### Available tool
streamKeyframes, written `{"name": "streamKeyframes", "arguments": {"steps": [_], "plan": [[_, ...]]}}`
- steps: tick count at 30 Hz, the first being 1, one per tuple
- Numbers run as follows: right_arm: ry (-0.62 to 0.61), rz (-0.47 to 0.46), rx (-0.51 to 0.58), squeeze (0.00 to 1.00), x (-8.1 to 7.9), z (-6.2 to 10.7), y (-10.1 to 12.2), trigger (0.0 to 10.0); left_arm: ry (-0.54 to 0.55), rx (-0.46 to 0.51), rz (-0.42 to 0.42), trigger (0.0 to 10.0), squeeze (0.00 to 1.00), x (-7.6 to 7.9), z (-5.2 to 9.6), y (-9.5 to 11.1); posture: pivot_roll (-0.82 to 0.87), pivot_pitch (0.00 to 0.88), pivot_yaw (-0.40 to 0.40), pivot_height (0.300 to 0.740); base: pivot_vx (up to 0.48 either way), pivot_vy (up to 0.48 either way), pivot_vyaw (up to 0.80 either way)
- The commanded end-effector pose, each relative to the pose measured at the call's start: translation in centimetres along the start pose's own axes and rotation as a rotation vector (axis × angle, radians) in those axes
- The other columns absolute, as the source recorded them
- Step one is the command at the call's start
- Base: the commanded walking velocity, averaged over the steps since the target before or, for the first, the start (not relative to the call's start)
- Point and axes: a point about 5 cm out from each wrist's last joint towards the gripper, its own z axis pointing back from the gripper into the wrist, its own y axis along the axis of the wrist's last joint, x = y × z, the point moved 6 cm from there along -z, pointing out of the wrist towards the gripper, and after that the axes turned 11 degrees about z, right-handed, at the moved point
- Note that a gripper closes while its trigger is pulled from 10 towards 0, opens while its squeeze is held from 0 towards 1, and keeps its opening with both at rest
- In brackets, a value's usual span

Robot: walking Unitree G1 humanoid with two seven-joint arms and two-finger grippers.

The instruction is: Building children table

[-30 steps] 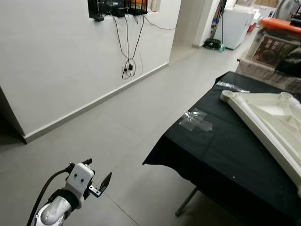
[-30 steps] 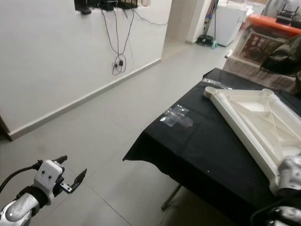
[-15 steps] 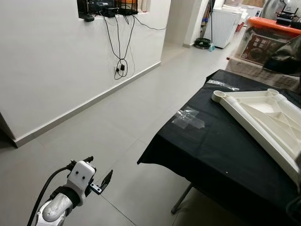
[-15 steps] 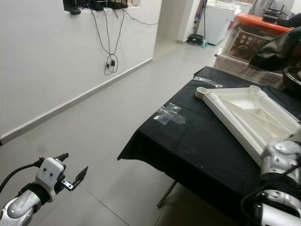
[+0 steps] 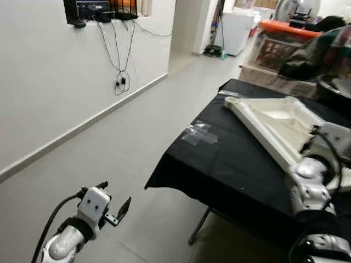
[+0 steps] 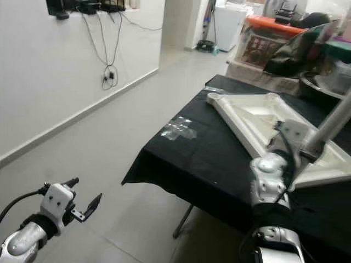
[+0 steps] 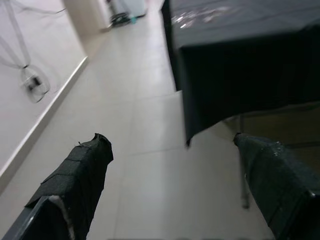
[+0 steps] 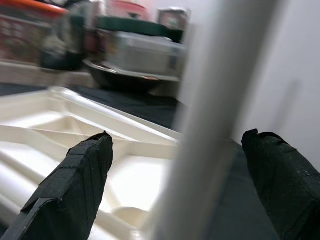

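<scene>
The children's table top (image 5: 274, 123) is a cream-white plastic panel lying upside down on the black-draped surface (image 5: 230, 164), its ribbed underside facing up. Raised ribs cross it diagonally and divide it into shallow compartments. A round leg socket (image 5: 231, 100) sits at its far left corner, and another shows at the next far corner (image 6: 271, 97). The panel lies at an angle to the surface's edge. A pale grey table leg (image 6: 333, 121), a straight round tube, stands tilted over the panel's near right part, between the right gripper's fingers (image 8: 75, 180); whether they touch it cannot be told.
</scene>
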Motion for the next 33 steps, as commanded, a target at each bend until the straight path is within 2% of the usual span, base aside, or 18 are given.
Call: {"name": "streamKeyframes", "arguments": {"steps": [1,7,13,16,19,20,22,25,27,30,31,32,33], "plan": [[-0.026,0.022,-0.032,0.00,0.8,-0.6,-0.6,10.0,-0.006,-0.001,0.011,10.0,0.00,0.3,-0.2,-0.1,0.00,0.000,-0.132,0.740,0.000,0.000,-0.80],[-0.121,0.031,-0.089,0.00,2.9,-2.4,-0.9,10.0,-0.005,-0.007,0.015,10.0,0.00,0.5,-0.1,-0.3,0.00,0.000,-0.137,0.740,0.000,0.000,-0.80],[-0.100,-0.015,-0.149,0.00,2.1,-3.1,-1.2,10.0,-0.009,-0.012,0.012,10.0,0.00,0.7,-0.2,-0.4,0.01,0.000,-0.141,0.740,0.000,0.000,-0.80],[-0.118,-0.027,-0.174,0.00,2.6,-3.7,-1.4,10.0,0.005,-0.010,0.010,10.0,0.00,0.1,-0.1,-0.3,0.02,0.000,-0.145,0.740,0.000,0.000,-0.80],[-0.144,-0.030,-0.183,0.00,3.6,-4.2,-1.6,10.0,0.009,-0.012,0.008,10.0,0.00,-0.1,0.0,-0.3,0.02,0.000,-0.143,0.740,0.000,0.000,-0.80],[-0.184,-0.024,-0.190,0.00,4.9,-4.7,-1.9,10.0,0.008,-0.015,0.007,10.0,0.00,0.1,0.1,-0.5,0.01,0.000,-0.139,0.740,0.000,0.000,-0.80],[-0.184,-0.024,-0.190,0.00,4.9,-4.7,-1.9,10.0,0.008,-0.015,0.007,10.0,0.00,0.1,0.1,-0.5,0.01,0.000,-0.139,0.740,0.000,0.000,-0.80],[-0.227,-0.003,-0.210,0.00,6.2,-4.9,-3.0,10.0,0.002,-0.015,0.009,10.0,0.00,0.4,-0.1,-0.5,0.01,0.000,-0.130,0.740,0.000,0.000,-0.80],[-0.218,0.000,-0.212,0.00,6.0,-4.8,-3.2,10.0,-0.002,-0.014,0.008,10.0,0.00,0.5,-0.1,-0.4,0.00,0.000,-0.126,0.740,0.000,0.000,-0.80],[-0.176,0.006,-0.199,0.00,4.8,-4.4,-3.2,10.0,-0.006,-0.012,0.006,10.0,0.00,0.5,-0.3,-0.3,0.00,0.000,-0.124,0.740,0.000,0.000,-0.80],[-0.088,-0.004,-0.175,0.00,2.7,-3.8,-2.9,10.0,-0.007,-0.010,0.004,10.0,0.00,0.4,-0.3,-0.2,0.01,0.000,-0.122,0.740,0.000,0.000,-0.59],[-0.088,-0.004,-0.175,0.00,2.7,-3.8,-2.9,10.0,-0.007,-0.010,0.004,10.0,0.00,0.4,-0.3,-0.2,0.01,0.000,-0.122,0.740,0.000,0.000,-0.59],[0.053,0.000,-0.143,0.00,-0.6,-2.4,-2.4,10.0,-0.006,-0.007,0.001,10.0,0.00,0.3,-0.3,0.0,0.01,0.000,-0.123,0.740,0.000,0.000,0.00]]}}
